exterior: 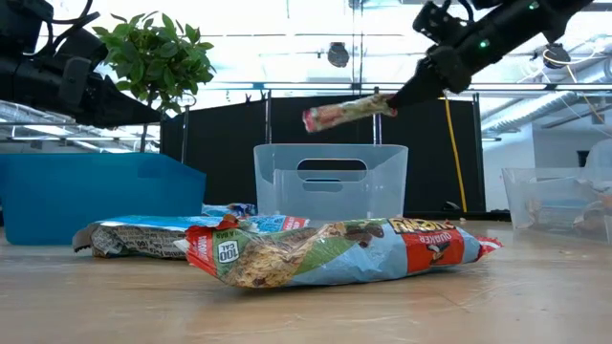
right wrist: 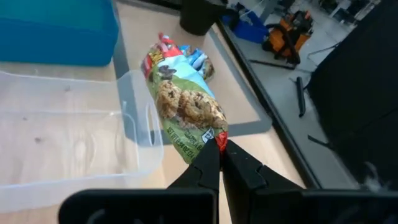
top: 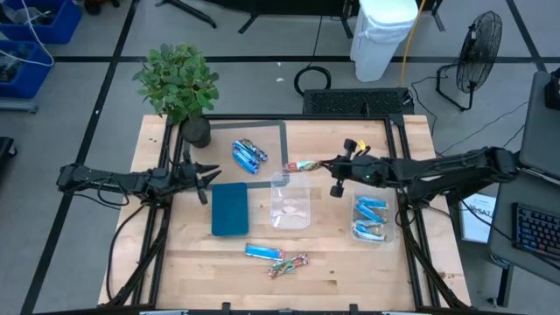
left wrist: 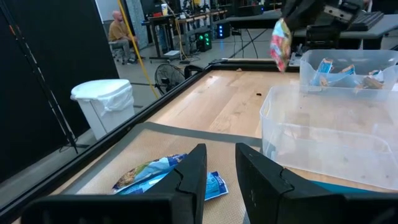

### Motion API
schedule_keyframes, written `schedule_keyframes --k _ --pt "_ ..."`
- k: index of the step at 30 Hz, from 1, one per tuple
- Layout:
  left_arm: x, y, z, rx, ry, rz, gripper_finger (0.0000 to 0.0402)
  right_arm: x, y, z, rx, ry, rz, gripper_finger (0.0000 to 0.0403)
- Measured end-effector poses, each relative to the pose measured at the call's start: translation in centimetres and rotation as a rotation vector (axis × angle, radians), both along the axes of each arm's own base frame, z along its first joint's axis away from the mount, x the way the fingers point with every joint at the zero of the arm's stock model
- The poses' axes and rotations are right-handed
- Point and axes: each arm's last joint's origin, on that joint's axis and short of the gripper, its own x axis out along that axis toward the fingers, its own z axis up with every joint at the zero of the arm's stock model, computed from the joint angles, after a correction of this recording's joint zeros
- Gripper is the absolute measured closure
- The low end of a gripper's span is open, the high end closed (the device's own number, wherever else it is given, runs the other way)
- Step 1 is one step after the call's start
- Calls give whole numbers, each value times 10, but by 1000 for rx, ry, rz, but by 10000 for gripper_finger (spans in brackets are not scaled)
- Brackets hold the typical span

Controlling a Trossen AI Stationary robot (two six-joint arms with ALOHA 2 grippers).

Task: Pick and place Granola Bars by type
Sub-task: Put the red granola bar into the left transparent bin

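red-and-green granola bar [right wrist: 183,109] is held off the table by one end, pinched between the closed fingers of the right gripper [right wrist: 220,144], and is seen hanging just beyond the far rim of the empty clear tub [top: 291,204] at the table's middle. in the low view the same bar [exterior: 349,110] is shown in the air above that tub. light blue bars [top: 370,208] are lain in a second clear tub [top: 371,236] on the right side of the table. darker blue bars [top: 248,155] are left on the grey-edged mat [top: 282,140] near the potted plant [top: 179,83]. two more bars [top: 276,258], one light blue and one multicoloured, are lain side by side near the front edge. the teal tray [top: 229,208] is set just left of the empty tub. the left gripper [top: 208,179] is held near the tray's far left corner, its fingers [left wrist: 189,177] slightly apart and clamped on nothing.
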Motion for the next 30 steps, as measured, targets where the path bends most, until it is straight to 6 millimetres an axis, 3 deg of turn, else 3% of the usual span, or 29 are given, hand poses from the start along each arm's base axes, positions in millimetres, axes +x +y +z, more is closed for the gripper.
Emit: schedule_keyframes --k 15,30 --pt "0 0 0 0 -1 0 309 29 -1 -31 38 127 -2 403" --pt "0 0 0 0 -1 0 309 34 10 -37 155 117 137 403"
